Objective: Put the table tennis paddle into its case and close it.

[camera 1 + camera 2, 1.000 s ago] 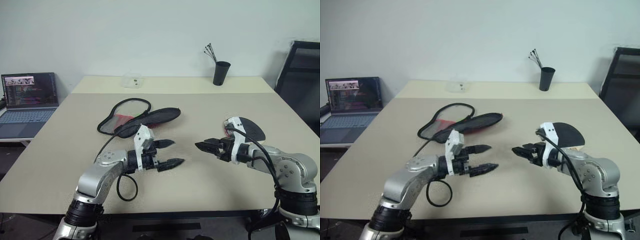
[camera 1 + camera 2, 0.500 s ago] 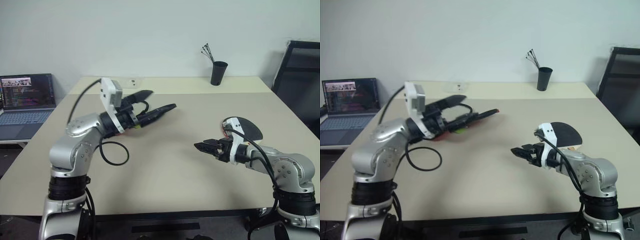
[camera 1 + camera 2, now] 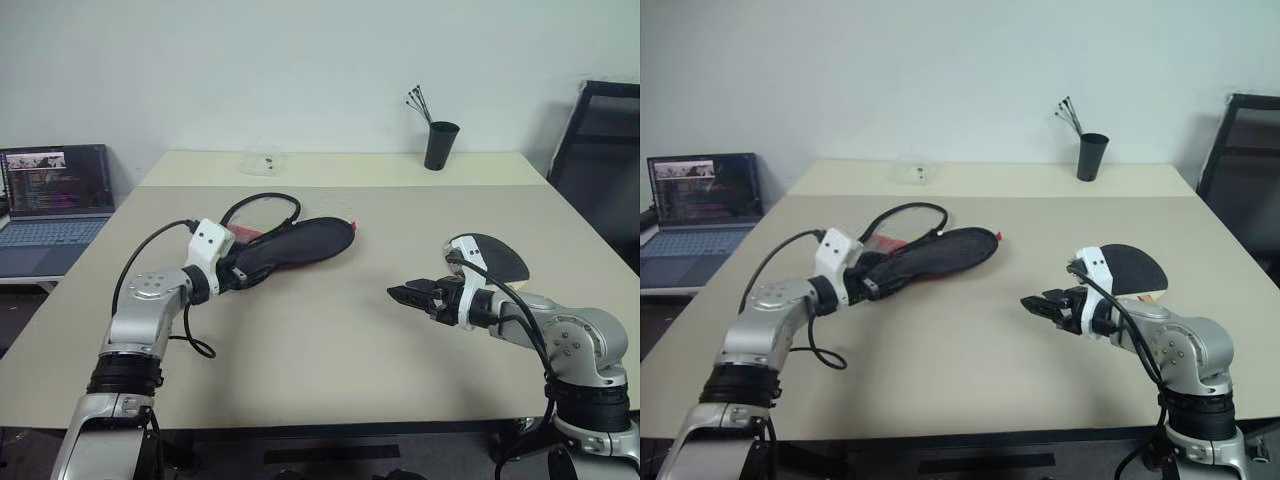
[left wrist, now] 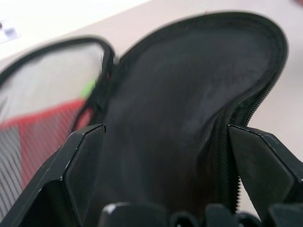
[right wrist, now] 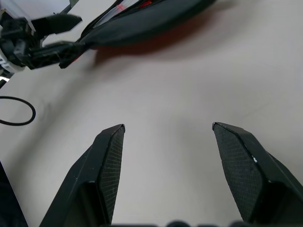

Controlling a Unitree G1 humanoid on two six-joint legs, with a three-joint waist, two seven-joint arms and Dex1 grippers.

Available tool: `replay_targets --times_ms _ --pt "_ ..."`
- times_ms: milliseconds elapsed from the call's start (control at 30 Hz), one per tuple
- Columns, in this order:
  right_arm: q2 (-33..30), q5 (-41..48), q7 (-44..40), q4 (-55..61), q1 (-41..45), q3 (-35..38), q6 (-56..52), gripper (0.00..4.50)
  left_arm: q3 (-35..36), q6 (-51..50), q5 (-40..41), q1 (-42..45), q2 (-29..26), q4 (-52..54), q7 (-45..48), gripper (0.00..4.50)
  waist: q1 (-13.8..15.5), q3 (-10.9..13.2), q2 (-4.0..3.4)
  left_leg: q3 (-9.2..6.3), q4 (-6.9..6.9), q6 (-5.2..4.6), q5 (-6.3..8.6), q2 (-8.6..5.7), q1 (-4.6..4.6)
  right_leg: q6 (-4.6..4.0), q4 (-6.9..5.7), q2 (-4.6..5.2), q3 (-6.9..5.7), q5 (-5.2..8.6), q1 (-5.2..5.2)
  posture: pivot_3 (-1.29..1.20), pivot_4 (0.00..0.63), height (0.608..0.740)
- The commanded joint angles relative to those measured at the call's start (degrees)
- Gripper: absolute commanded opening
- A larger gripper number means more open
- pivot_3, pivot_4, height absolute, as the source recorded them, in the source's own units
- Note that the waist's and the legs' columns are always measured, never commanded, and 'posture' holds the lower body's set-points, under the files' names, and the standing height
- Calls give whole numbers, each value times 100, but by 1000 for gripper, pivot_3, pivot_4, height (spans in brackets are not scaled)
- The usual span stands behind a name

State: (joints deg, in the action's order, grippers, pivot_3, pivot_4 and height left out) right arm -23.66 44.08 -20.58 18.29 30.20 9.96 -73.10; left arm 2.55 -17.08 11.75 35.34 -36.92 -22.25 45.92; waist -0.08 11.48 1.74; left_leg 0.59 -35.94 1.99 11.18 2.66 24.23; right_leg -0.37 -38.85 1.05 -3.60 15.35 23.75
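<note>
- The right gripper (image 3: 412, 294) hovers over bare table (image 3: 330, 350), fingers spread, nothing between them.
- The table tennis paddle (image 3: 497, 260) lies just behind that arm, near the table's right edge.
- The left gripper (image 3: 878, 279) is spread wide, its fingers (image 4: 78, 161) straddling the near end of the case (image 3: 295, 243).
- The case lies unzipped left of centre, its mesh flap (image 4: 45, 94) folded back.
- A black cup (image 3: 441, 146) stands at the far edge.

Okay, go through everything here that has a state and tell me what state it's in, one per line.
case: unzipped, flap open, flat on the table
table tennis paddle: outside the case, lying on the table
left gripper: open, at the case's edge
right gripper: open, empty
laptop: lid up, screen on
</note>
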Motion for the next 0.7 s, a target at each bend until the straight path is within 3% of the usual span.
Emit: replay_targets --times_ms 33,300,600,700 --pt "27 125 37 247 6 122 36 3206 -68 140 -83 -33 -43 18 183 4455 -1 0 0 1 0 0 0 0 0 0 0 1 1 0 0 0 150 740" --pt "66 158 133 341 -90 160 2 3206 -180 119 -37 -430 -328 428 969 4455 -2 0 0 1 0 0 0 2 0 0 -2 3 1 0 1 0 150 740" --pt "103 137 149 287 -66 152 35 3206 -212 271 -248 -440 -371 195 941 4455 -1 0 0 0 0 0 0 2 -1 0 -3 4 1 0 2 0 150 740" --pt "115 131 157 267 -52 154 45 3206 -219 209 -223 -454 -329 253 990 3639 -2 0 0 0 0 0 0 2 0 0 -3 4 0 0 2 0 150 740"
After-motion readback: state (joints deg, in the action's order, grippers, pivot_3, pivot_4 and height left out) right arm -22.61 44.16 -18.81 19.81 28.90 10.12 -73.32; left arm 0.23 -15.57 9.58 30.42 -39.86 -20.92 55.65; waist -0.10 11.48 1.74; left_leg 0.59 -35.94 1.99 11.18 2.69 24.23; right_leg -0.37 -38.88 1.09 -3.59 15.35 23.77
